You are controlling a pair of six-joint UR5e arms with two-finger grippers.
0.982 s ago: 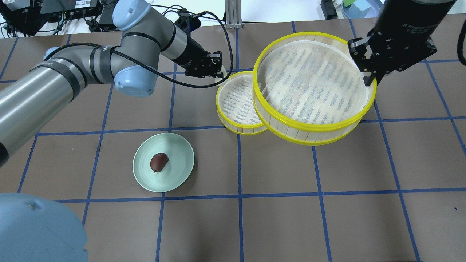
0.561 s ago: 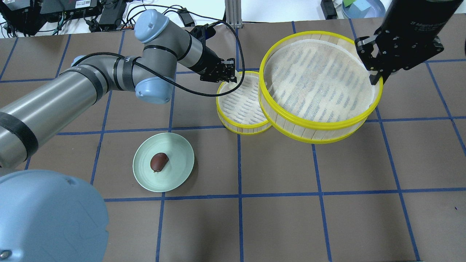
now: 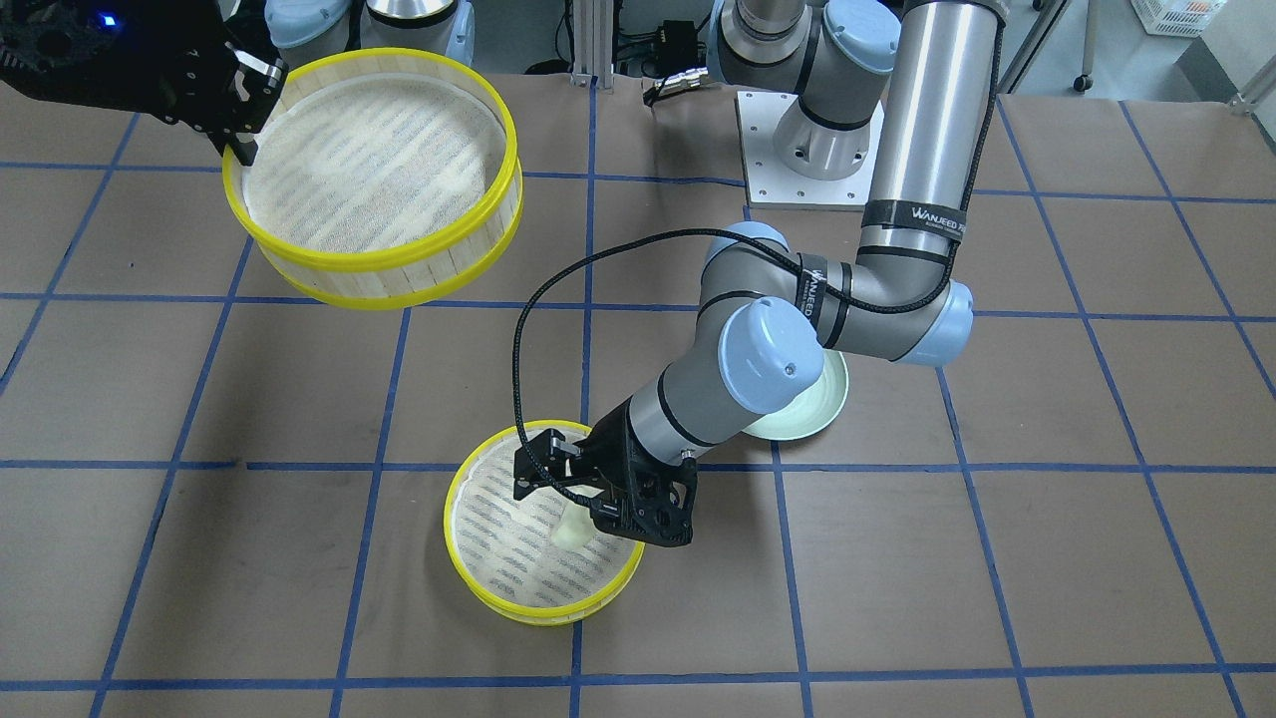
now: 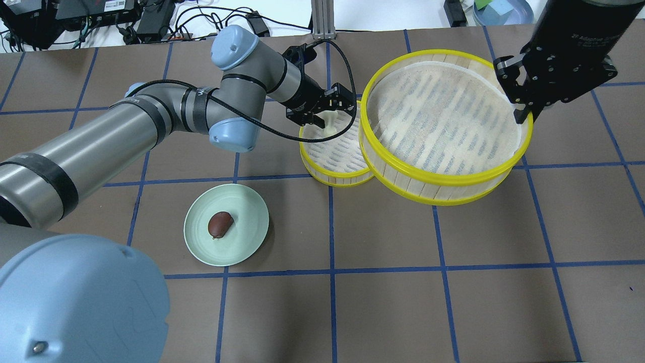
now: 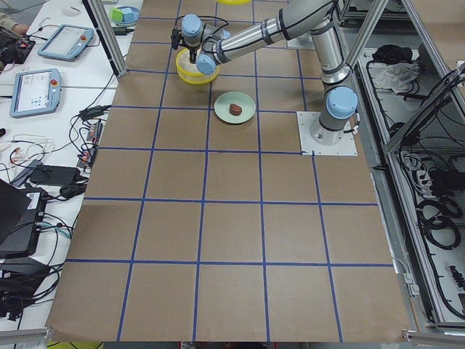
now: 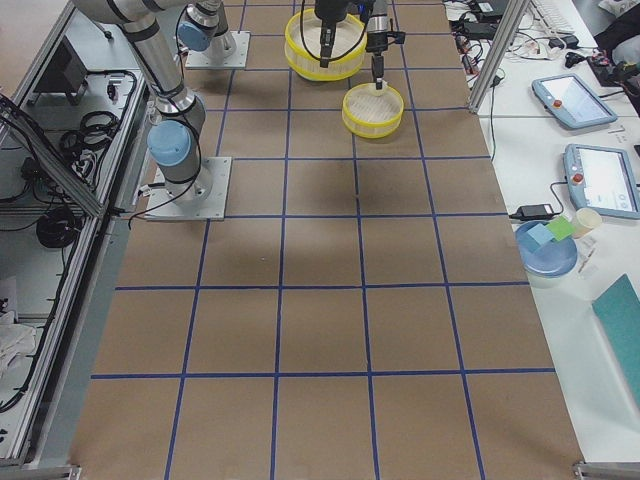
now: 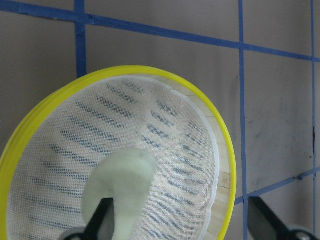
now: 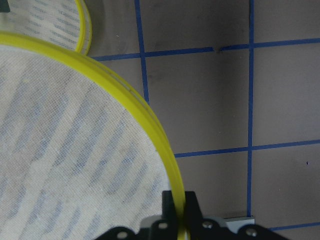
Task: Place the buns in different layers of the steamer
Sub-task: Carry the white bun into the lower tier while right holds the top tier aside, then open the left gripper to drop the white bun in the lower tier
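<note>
The left gripper (image 7: pixel 183 220) is hovering over the lower steamer tray (image 7: pixel 227 142) with its jaws spread wide. The cream bun (image 7: pixel 122 185) is touching only one finger (image 7: pixel 102 220) and appears to be still in the air above the mesh. A clean finish probably means lifting straight up only once the bun is on the mesh, so it is not dragged along. Off to one side, the right gripper (image 8: pixel 180 200) is clamping the rim of the upper steamer tray (image 8: pixel 150 120), which appears lifted clear. The reddish-brown bun (image 4: pixel 220 224) is lying on the green plate (image 4: pixel 249 227), well away from both grippers.

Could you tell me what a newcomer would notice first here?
The right gripper holds the upper steamer tray aloft by its yellow rim. The open left gripper hangs over the lower steamer tray, the cream bun against one finger. The brown bun lies on the green plate.
</note>
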